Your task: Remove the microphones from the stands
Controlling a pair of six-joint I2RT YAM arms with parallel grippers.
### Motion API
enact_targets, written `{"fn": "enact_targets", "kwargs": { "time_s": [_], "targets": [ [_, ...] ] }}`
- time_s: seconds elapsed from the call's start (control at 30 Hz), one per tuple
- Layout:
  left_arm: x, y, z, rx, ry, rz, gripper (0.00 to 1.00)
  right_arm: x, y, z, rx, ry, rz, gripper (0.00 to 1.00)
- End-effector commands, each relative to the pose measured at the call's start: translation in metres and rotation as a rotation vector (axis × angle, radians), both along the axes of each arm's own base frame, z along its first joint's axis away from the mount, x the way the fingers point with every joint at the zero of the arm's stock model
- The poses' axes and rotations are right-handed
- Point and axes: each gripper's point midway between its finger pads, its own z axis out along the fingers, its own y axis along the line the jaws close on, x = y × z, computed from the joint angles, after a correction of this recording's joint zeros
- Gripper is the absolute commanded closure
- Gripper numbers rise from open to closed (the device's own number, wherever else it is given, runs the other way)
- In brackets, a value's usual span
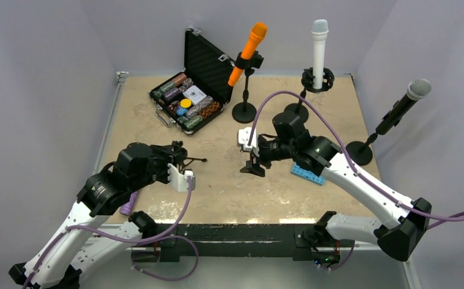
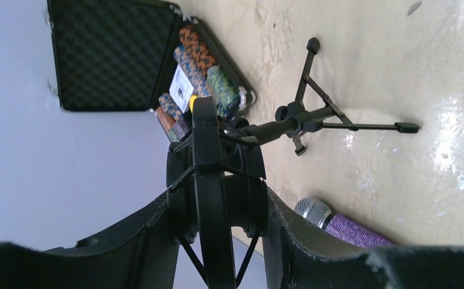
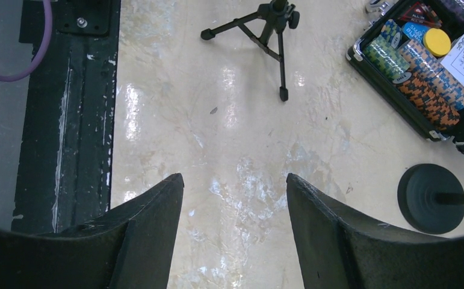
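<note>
Over tabletop [image 1: 229, 192], note right end effector [image 3: 235, 180] spread open, empty. Note left end effector [image 2: 217, 201] clamped on stand [image 2: 313, 120], tipped sideways. Spot purple microphone [image 2: 343, 227] lying free at near-left edge. Lower stand slowly, clear of microphone.

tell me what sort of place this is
Probably a robot lab test cell, not a studio: two arms bolted to a table boxed in by plain walls, with unrelated props laid out, microphones on stands and an open poker chip case.
</note>
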Motion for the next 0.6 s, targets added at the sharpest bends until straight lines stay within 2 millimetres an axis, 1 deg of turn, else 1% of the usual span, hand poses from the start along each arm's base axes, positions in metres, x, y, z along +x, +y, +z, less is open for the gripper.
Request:
{"fn": "enact_targets", "kwargs": {
  "time_s": [0.0, 0.13, 0.23, 0.3, 0.4, 0.47, 0.57],
  "targets": [
    [0.020, 0.028, 0.024, 0.080, -0.135, 0.113, 1.00, -0.002, 0.000, 0.008, 0.040, -0.018, -0.002, 0.33],
    [0.030, 0.038, 0.025, 0.093, -0.180, 0.172, 1.00, -0.003, 0.001, 0.007, 0.045, -0.015, 0.000, 0.33],
    [0.041, 0.044, 0.031, 0.101, -0.228, 0.219, 1.00, -0.002, 0.001, 0.007, 0.046, -0.015, -0.003, 0.33],
    [0.044, 0.046, 0.038, 0.093, -0.234, 0.241, 1.00, -0.002, 0.001, 0.008, 0.048, -0.013, -0.003, 0.33],
    [0.050, 0.050, 0.037, 0.123, -0.175, 0.298, 1.00, -0.002, 0.002, 0.008, 0.048, -0.007, -0.001, 0.33],
    [0.054, 0.054, 0.029, 0.162, -0.109, 0.344, 1.00, -0.002, 0.003, 0.008, 0.053, -0.005, -0.001, 0.33],
    [0.061, 0.057, 0.026, 0.180, -0.069, 0.398, 1.00, -0.001, 0.004, 0.011, 0.061, -0.006, -0.004, 0.33]
  ]
}}
